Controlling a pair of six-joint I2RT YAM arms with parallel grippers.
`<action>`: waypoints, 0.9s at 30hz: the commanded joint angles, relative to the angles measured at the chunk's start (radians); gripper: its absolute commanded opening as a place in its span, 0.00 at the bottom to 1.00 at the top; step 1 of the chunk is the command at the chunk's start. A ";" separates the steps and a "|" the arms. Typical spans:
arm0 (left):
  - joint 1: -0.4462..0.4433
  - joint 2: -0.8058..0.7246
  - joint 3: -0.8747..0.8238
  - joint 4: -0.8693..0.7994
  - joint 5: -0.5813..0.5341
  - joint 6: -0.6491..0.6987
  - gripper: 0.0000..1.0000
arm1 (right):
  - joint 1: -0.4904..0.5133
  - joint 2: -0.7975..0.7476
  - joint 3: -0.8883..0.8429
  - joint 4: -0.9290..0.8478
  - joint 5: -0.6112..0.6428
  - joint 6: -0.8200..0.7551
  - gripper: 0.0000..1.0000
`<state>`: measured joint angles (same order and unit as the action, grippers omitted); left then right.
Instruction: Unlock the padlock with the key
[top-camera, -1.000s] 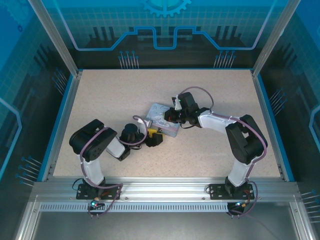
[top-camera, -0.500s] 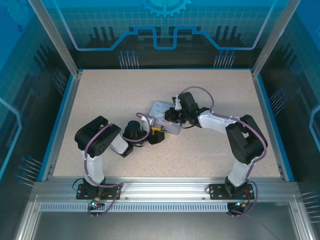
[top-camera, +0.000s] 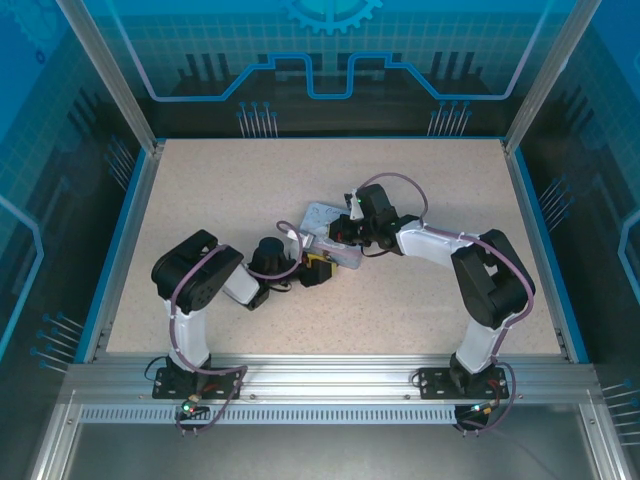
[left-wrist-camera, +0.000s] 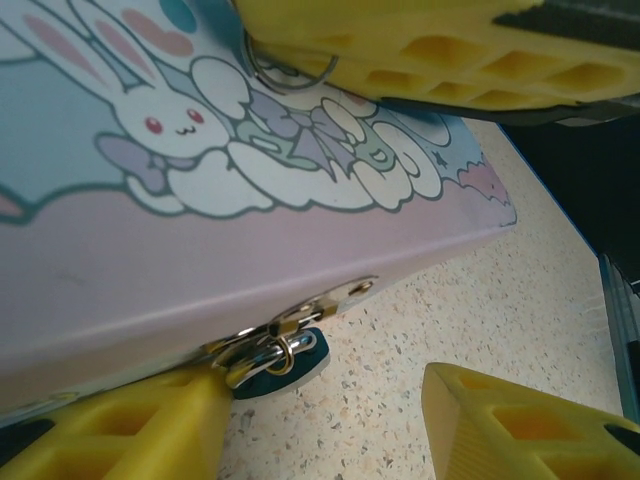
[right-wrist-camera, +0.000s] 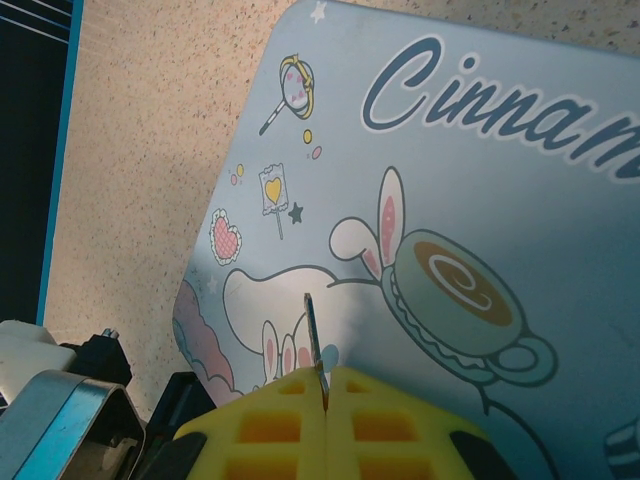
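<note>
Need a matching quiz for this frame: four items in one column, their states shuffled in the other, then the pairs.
1. small dark metal padlock
2. thin metal key
3. pale blue cartoon-printed rectangular tin
4. left pincer

A. pinched in the shut right pincer
B. lying flat on the speckled table
C. hanging at the tin's clasp
D. open, straddling the padlock

Pairs: 1-C, 2-A, 3-B, 4-D

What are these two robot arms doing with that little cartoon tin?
They are working on unlocking it. The right gripper is shut on the key and holds it over the lid of the tin. The left gripper is at the tin's front edge, fingers open, with the padlock hanging from the clasp between them. The key is not yet in the lock.
</note>
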<state>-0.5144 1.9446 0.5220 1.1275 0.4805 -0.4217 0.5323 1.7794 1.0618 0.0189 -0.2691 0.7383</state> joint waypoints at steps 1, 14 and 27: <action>-0.010 0.031 0.029 -0.053 0.040 -0.032 0.54 | 0.018 0.041 -0.045 -0.156 0.039 0.006 0.00; -0.018 0.004 0.086 -0.223 -0.129 -0.048 0.55 | 0.018 0.045 -0.049 -0.154 0.042 0.016 0.00; -0.028 -0.004 0.157 -0.337 -0.228 -0.075 0.41 | 0.020 0.045 -0.056 -0.147 0.041 0.023 0.00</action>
<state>-0.5415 1.9324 0.6590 0.8806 0.3477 -0.4816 0.5323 1.7794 1.0603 0.0269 -0.2687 0.7589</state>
